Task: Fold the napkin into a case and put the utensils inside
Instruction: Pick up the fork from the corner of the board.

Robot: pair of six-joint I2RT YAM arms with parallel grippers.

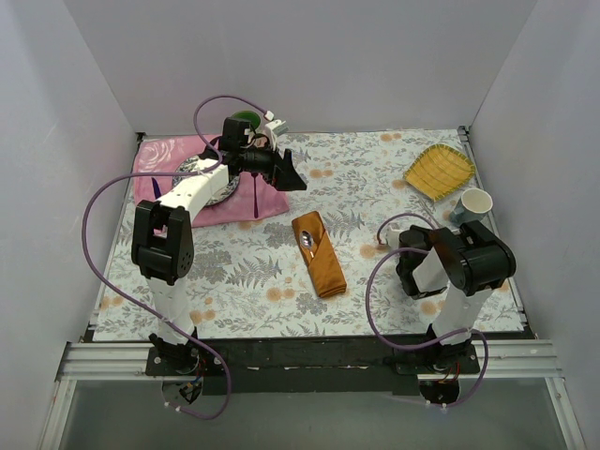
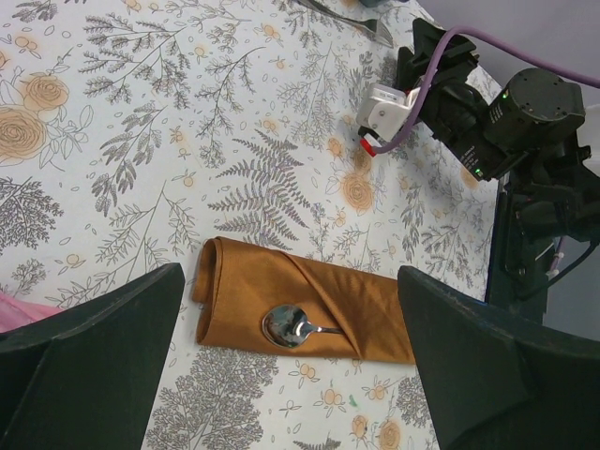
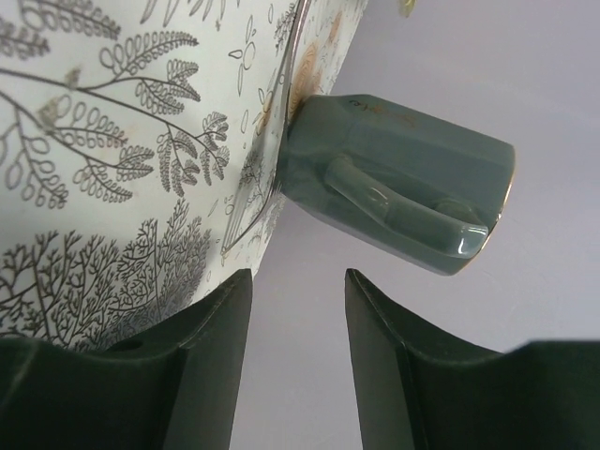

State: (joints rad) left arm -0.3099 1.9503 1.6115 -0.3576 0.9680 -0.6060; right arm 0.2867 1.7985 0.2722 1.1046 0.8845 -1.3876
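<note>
**Case folded and loaded with a spoon; both grippers empty.**

The case point(image 1: 318, 254), a narrow folded pocket, lies mid-table between the two arms. Its long axis runs from far-left to near-right, and the spoon point(image 2: 286, 325) shows its bowl at the far end. The left gripper point(image 1: 291, 174) has its jaws spread wide and holds nothing. It hangs by the pink cloth point(image 1: 169, 155), just beyond that far end and looking down on it. The right gripper point(image 3: 298, 281), jaws partly apart and empty, faces the mug point(image 3: 403, 197) at the right edge. The left arm therefore appears better placed for the case.
</note>
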